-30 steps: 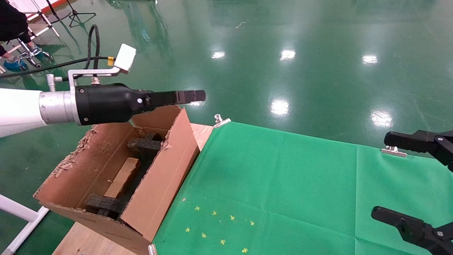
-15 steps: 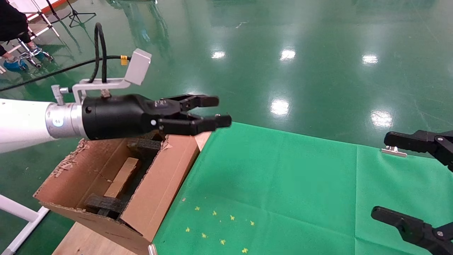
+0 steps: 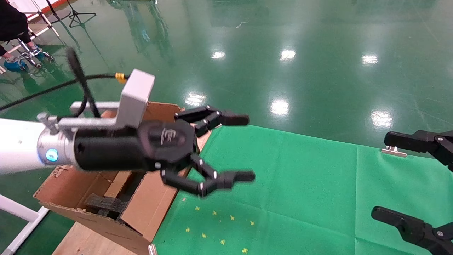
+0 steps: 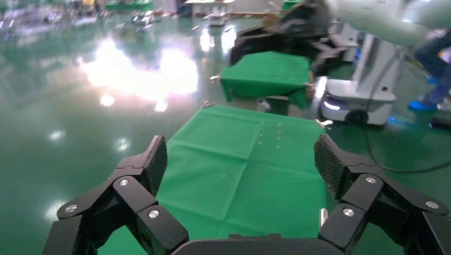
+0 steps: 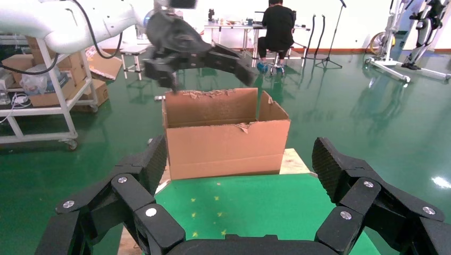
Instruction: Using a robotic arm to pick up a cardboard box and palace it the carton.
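Note:
The carton [image 3: 145, 209] stands at the table's left end, its flaps up and black foam [image 3: 102, 203] inside. A strip of the small cardboard box [image 3: 114, 186] shows inside it, below my left arm. My left gripper [image 3: 246, 148] hangs open and empty just past the carton's right wall, over the edge of the green cloth [image 3: 290, 184]. The left wrist view shows its jaws [image 4: 240, 159] spread wide with cloth and floor beyond. My right gripper [image 3: 393, 177] is parked open at the right edge. In its wrist view [image 5: 239, 164] it faces the carton [image 5: 226, 143].
Metal clips [image 3: 393, 151] pin the cloth to the wooden table. Small yellow stars [image 3: 219, 226] mark the cloth near the front. A white frame [image 3: 21, 216] stands beside the carton at lower left. Glossy green floor lies beyond the table.
My left gripper has risen and swung right, from above the carton's far end to the cloth's edge. It has rolled over and its fingers have stayed wide open. The right arm has not moved.

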